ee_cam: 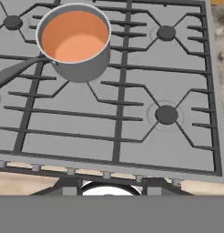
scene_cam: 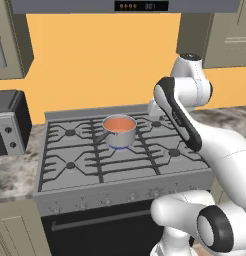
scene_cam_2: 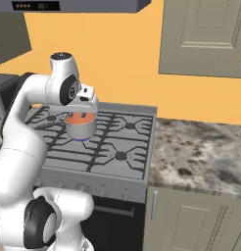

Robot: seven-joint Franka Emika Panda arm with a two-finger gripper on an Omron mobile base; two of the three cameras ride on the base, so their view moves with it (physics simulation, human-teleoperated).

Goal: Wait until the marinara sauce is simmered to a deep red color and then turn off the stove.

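The marinara sauce (scene_cam: 118,123) (scene_cam_2: 78,119) (ee_cam: 73,35) is a smooth pale orange-red, in a small steel saucepan on the stove (scene_cam: 120,170) (scene_cam_2: 123,143) (ee_cam: 132,113) at its middle burner. A blue flame (scene_cam: 119,147) shows under the pan. The pan's handle points to the front left. My gripper (scene_cam_2: 84,112) (ee_cam: 111,184) hangs above the stove, just right of and over the pan; its tips stand apart, open, with nothing between them. The row of front knobs (scene_cam: 130,197) (ee_cam: 70,171) runs along the stove's front edge.
A black-and-silver box appliance (scene_cam: 10,122) stands on the counter left of the stove. A speckled stone counter (scene_cam_2: 201,152) stretches to the right. The hood (scene_cam: 140,6) and wall cabinets (scene_cam_2: 205,37) hang above. My own arm crosses the stove's right side.
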